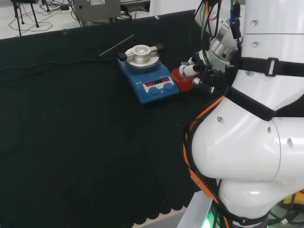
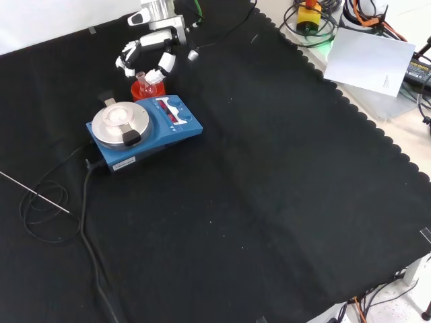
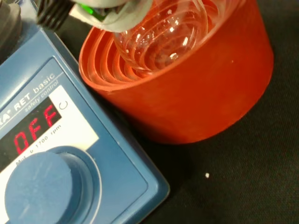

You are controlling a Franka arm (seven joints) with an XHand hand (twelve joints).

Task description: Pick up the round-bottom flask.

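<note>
The flask [image 3: 161, 39] sat bulb-down in a red ribbed stand [image 3: 187, 93], which kept its round bottom upright, near the far edge of the cloth [image 2: 269, 202] in the front view. The hand [image 2: 145, 54] curved around its neck, seemingly not yet gripping. The stand touched a blue stirrer [image 2: 145, 128].

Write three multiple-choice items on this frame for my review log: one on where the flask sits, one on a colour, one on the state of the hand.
1. Where does the round-bottom flask sit?
A. in the ribbed stand
B. on the stirrer's plate
C. bare on the cloth

2. What colour is the stand?
A. blue
B. red
C. white

3. What is the state of the hand?
A. flat on the cloth
B. resting on the stirrer
C. fingers curled around the flask's neck above the stand

Answers: 1 A, the wrist view shows the glass bulb seated in the ribbed ring; 2 B, red in every view; 3 C, the front view shows fingers arched either side of the neck.
</note>
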